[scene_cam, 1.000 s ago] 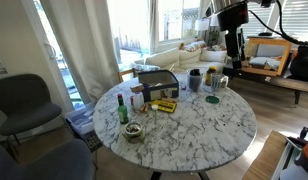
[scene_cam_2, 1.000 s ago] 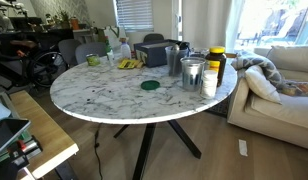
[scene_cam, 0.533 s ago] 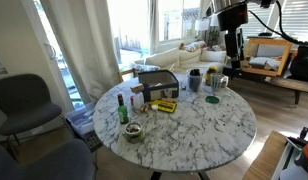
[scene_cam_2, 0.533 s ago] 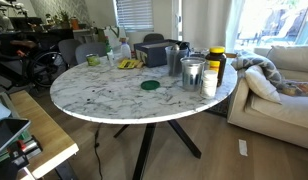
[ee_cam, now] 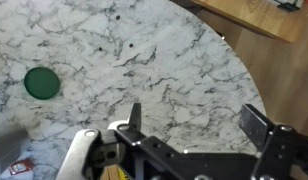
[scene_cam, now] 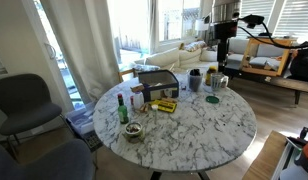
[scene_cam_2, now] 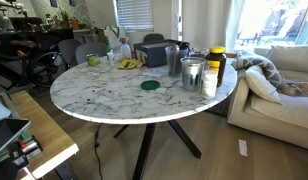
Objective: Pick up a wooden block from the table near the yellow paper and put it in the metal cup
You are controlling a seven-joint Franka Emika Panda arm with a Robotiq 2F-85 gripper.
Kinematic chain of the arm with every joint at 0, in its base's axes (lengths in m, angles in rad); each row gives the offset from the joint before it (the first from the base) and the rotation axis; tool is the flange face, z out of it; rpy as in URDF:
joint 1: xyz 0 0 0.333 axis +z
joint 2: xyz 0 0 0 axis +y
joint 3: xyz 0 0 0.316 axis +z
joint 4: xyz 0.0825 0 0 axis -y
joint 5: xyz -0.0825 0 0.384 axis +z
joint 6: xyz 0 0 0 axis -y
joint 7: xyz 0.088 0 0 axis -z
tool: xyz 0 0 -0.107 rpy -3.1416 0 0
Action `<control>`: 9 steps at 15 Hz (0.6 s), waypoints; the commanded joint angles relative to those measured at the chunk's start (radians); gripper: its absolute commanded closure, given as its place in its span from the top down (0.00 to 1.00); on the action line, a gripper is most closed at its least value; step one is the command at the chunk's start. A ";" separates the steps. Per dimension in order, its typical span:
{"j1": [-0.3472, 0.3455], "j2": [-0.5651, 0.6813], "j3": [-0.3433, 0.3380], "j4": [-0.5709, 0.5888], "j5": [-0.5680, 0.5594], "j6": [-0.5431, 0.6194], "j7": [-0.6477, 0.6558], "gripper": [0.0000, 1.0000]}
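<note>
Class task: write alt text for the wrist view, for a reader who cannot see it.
Seen from above, the open claw hangs empty over a white marble table veined in grey. A round green disc lies flat at the left, and wooden floor shows beyond the table's curved edge at upper right.

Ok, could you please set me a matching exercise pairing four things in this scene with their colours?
Things:
1. flat disc
2. paper
3. table top
4. armchair

Colours:
a. yellow
b. white with grey veins
c. dark grey
d. green

Pairs: 1-d, 2-a, 3-b, 4-c.
</note>
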 commanded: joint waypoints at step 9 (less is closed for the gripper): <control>-0.040 0.084 -0.050 -0.040 -0.022 0.376 -0.103 1.00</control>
